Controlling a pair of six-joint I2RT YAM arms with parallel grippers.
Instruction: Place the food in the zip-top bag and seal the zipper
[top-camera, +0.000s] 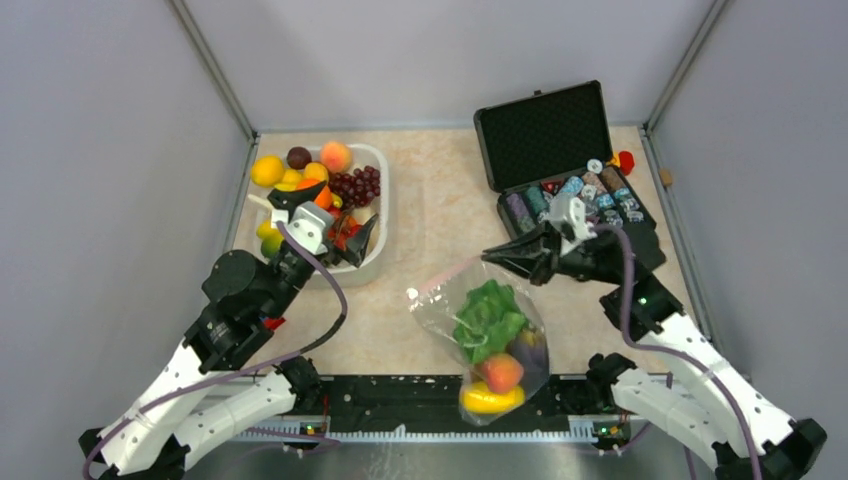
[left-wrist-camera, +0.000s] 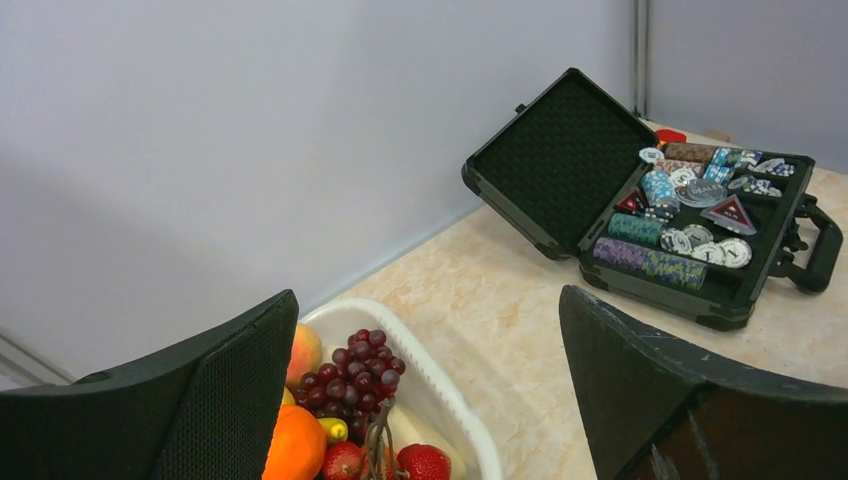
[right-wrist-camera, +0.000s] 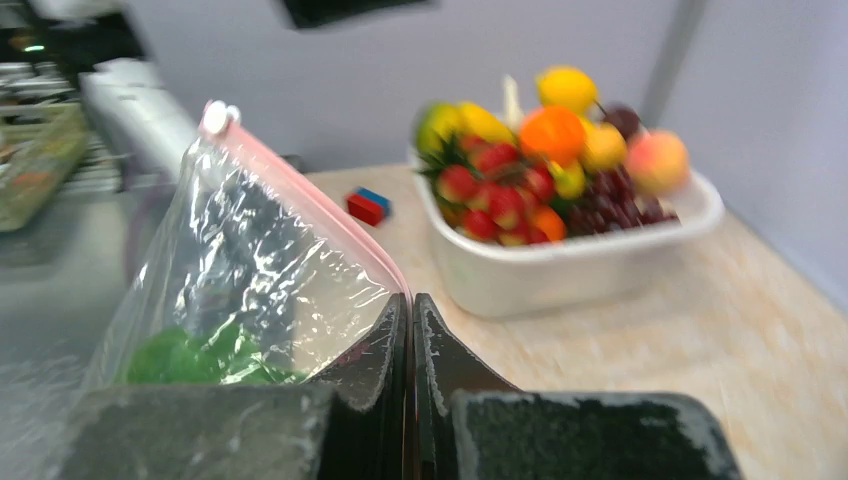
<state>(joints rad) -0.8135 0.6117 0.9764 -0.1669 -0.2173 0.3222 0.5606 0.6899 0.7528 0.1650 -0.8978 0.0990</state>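
From the top view, the left gripper (top-camera: 325, 222) hung with its jaws spread wide above a white plastic basin (top-camera: 385, 200) heaped with toy fruit at the far left of the beige marbled table (top-camera: 430, 190). It held nothing. The right gripper (top-camera: 505, 258) sat near the table's middle, jaws pressed together on the far right corner of a clear crinkly plastic zip-top bag (top-camera: 440, 310). The bag's thin pale-pink zipper (top-camera: 445, 278) ran from that corner toward the left. The bag stretched back toward the near edge of the table, between the two arm bases. Inside it lay a leafy green lettuce (top-camera: 488, 318), a dark purple eggplant (top-camera: 530, 348), an orange-pink peach (top-camera: 502, 372) and a yellow oval fruit (top-camera: 490, 400) at the bottom. An open black case (top-camera: 545, 135) of chips stood at the far right.

In the left wrist view, the left gripper (left-wrist-camera: 428, 300) showed both dark fingers far apart and bare. The basin's rim (left-wrist-camera: 450, 400) and a bunch of dark red grapes (left-wrist-camera: 355, 375) lay below, and the case (left-wrist-camera: 560, 160) stood beyond.

In the right wrist view, which was somewhat blurred, the right gripper (right-wrist-camera: 411, 330) was clamped tight, the zipper (right-wrist-camera: 310, 215) running straight into its jaws. The bag (right-wrist-camera: 260, 280) hung to the left with the lettuce (right-wrist-camera: 200, 355) visible inside. The basin (right-wrist-camera: 580, 270) stood well apart, and a small red and blue block (right-wrist-camera: 367, 205) lay on the table near it.
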